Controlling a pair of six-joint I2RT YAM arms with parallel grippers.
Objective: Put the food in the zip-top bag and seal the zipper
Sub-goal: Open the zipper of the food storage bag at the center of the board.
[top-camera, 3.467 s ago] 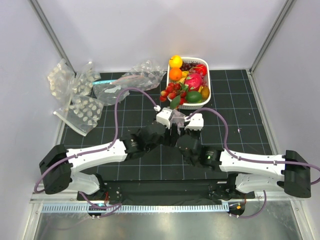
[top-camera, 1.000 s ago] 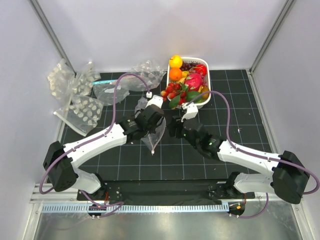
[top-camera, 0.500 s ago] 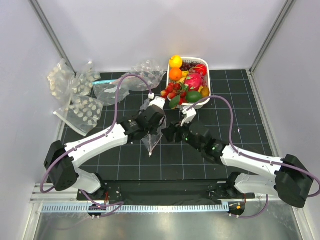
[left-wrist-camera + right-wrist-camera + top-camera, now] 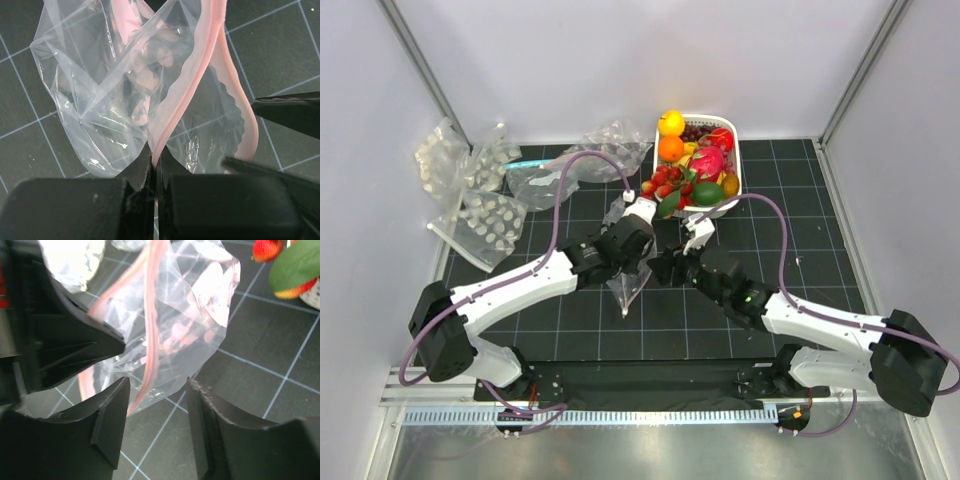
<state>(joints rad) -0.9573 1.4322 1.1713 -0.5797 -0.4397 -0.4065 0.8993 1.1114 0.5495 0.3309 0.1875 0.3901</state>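
basket (image 4: 737, 160): back right | spare bags (image 4: 485, 220): left, apparently dotted | mat (image 4: 800, 200): gridded

The zip-top bag (image 4: 629, 282), clear and crumpled, was held hanging, pinched at its zipper (image 4: 186, 95) by the closed left gripper (image 4: 154, 161). The pink zipper was seen parted, its two strips curving away from each other. The strawberries (image 4: 661, 184), dragon fruit (image 4: 708, 162) and green leaves (image 4: 670, 204) were piled in the white basket (image 4: 734, 128), outside the bag.
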